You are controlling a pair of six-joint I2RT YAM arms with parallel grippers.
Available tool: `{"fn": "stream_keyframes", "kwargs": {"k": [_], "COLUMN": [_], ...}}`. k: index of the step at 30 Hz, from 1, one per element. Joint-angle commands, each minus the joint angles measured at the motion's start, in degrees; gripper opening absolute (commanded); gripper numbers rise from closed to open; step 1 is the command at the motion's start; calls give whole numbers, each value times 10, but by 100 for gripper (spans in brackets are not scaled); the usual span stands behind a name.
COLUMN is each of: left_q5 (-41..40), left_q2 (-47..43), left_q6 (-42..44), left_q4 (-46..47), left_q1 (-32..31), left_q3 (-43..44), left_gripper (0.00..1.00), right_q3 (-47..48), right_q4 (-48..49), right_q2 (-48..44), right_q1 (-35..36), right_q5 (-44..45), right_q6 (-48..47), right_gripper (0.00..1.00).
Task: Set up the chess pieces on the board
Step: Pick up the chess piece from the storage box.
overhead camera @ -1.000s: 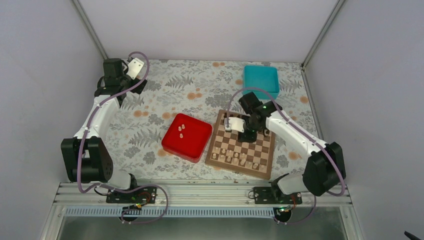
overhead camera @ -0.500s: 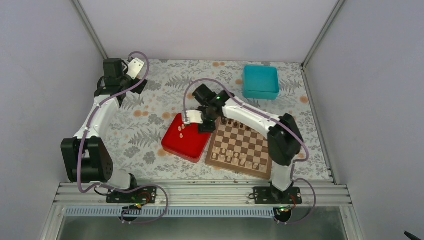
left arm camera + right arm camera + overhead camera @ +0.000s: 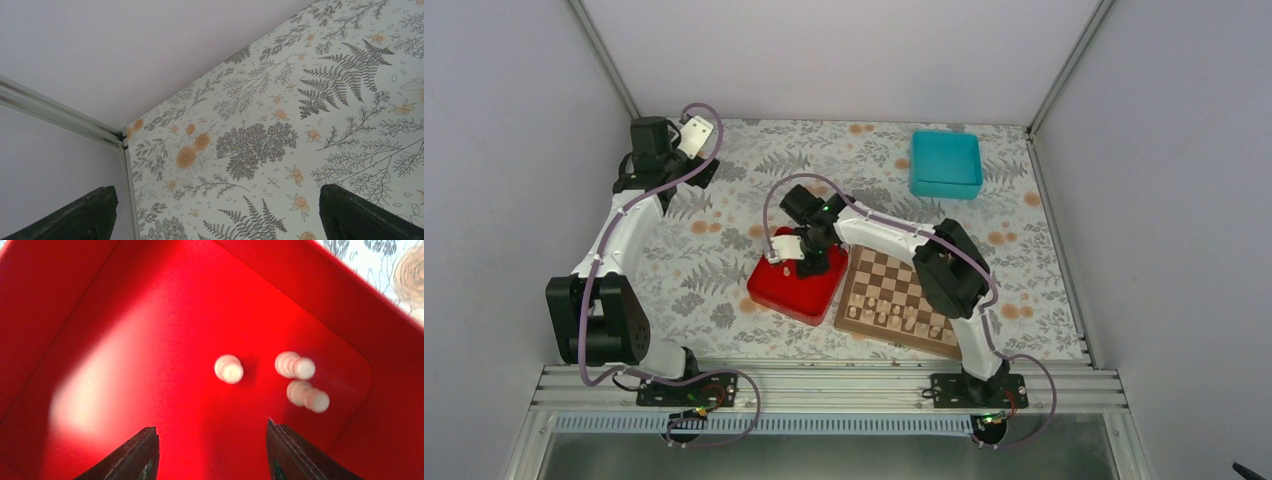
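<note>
Right pincer (image 3: 211,431), apart and empty, hangs over three chess pieces (image 3: 229,369) in red tray (image 3: 75,315), evidently to supply the board (image 3: 894,285); left pincer (image 3: 220,205) spread, idle.

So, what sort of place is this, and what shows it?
Probably a robotics lab test cell: a left arm and right arm bolted to a metal rail, plain white walls boxing in the table, and a chessboard beside a red tray.
</note>
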Motion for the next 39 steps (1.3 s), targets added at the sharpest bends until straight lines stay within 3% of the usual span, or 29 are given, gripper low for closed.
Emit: {"fn": "stream_keyframes", "kwargs": {"k": [1, 17, 20, 25, 31, 39], "left_q5": [15, 20, 19, 18, 18, 16], "left_q2": [-12, -16, -17, -16, -17, -15], "left_q6": [-3, -2, -2, -3, -4, -3], "left_q4": [2, 6, 9, 10, 8, 6], "left_q1": [3, 3, 3, 3, 3, 3], "left_q3": [-4, -10, -12, -11, -10, -8], "left_gripper": [100, 100, 100, 100, 100, 100], "right_q3": [26, 72, 73, 76, 57, -26], "right_q4": [19, 15, 18, 17, 17, 9], "right_q2": [19, 85, 89, 85, 38, -100], "right_q1": [15, 26, 26, 26, 26, 12], "right_q5": [-21, -13, -14, -18, -19, 1], "right_q6": [-11, -18, -18, -14, -8, 14], "right_gripper": [55, 50, 44, 23, 12, 8]}}
